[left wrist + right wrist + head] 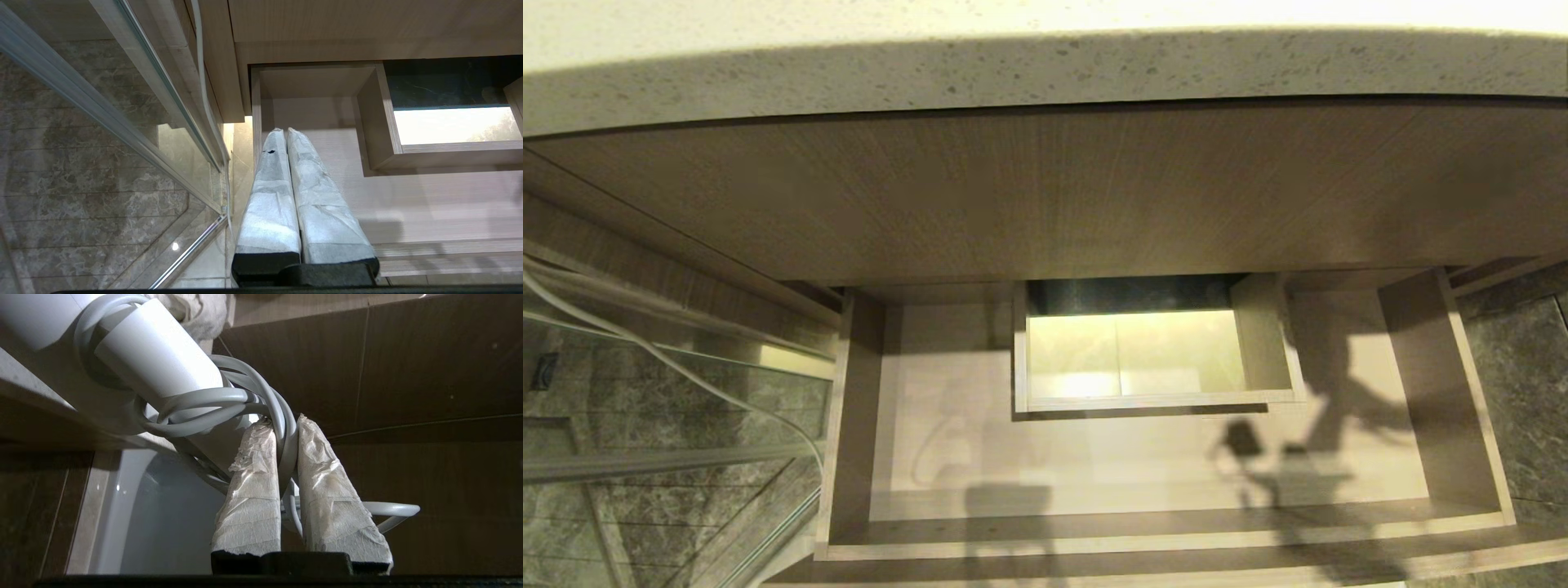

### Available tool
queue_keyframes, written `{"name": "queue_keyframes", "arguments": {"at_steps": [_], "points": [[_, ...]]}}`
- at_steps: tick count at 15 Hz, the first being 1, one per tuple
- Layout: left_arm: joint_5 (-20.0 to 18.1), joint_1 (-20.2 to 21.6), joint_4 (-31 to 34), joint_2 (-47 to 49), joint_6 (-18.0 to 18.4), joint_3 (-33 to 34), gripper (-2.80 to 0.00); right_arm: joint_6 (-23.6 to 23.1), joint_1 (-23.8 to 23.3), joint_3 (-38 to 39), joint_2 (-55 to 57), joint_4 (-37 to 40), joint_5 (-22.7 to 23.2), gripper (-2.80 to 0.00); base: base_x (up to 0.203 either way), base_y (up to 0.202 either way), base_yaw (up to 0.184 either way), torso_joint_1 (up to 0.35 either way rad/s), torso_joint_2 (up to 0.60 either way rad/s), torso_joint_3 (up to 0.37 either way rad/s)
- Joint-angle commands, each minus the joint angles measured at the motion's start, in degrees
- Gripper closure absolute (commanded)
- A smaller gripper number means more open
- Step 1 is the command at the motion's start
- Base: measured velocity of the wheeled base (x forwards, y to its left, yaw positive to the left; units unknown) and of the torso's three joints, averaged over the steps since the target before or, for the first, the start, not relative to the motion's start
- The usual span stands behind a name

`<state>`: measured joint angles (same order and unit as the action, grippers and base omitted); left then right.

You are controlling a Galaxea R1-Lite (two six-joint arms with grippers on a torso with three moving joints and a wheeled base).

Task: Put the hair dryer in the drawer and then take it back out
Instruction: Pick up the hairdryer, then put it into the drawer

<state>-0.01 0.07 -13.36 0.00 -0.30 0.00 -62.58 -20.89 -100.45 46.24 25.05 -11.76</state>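
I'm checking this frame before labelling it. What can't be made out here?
- Hair dryer: absent from the head view; right wrist view cuts off its barrel end at the edge.
- Right tool: shut on the cord, outside the head view.
- Left tool: shut above the drawer, outside the head view.

No readable text, label, brand or number anywhere.

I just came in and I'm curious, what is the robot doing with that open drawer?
The drawer is pulled open and nothing lies in it. The right gripper is pinching the white cord wound around the hair dryer, holding it outside the head camera's view. The left gripper is shut on nothing, over the drawer's left end. From these pictures alone, I cannot tell whether the dryer is going in or has come out.
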Motion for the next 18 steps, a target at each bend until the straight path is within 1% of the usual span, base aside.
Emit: {"name": "queue_keyframes", "arguments": {"at_steps": [1,4,8,14,16,18], "points": [[0.0,0.0,-0.1,0.0,-0.1,2.3,0.00,-1.3,0.0,0.7,-4.6,3.7,-1.5,0.00,0.000,0.000,0.000,0.000,0.00,0.000],[0.0,0.0,-0.1,0.0,-0.1,2.3,0.00,-4.0,0.0,0.9,-7.6,9.3,-5.9,0.00,0.000,0.000,0.000,0.000,0.00,0.000],[0.0,0.0,-0.1,0.0,-0.1,2.3,0.00,-4.6,-0.1,1.6,-10.9,19.3,-7.8,0.00,0.000,0.000,0.000,0.000,0.00,0.000],[0.0,0.0,-0.1,0.0,-0.1,2.3,0.00,-4.0,-0.2,2.3,-12.0,37.3,-7.9,0.00,0.000,0.000,0.000,0.000,0.00,0.000],[0.0,0.0,-0.1,0.0,-0.1,2.3,0.00,-3.5,-0.2,4.2,-11.5,40.3,-7.9,0.00,0.000,0.000,0.000,0.000,0.00,0.000],[0.0,0.0,-0.1,0.0,0.0,2.3,0.00,-3.0,-0.3,7.4,-11.2,40.9,-7.9,0.00,0.000,0.000,0.000,0.000,0.00,0.000]]}}
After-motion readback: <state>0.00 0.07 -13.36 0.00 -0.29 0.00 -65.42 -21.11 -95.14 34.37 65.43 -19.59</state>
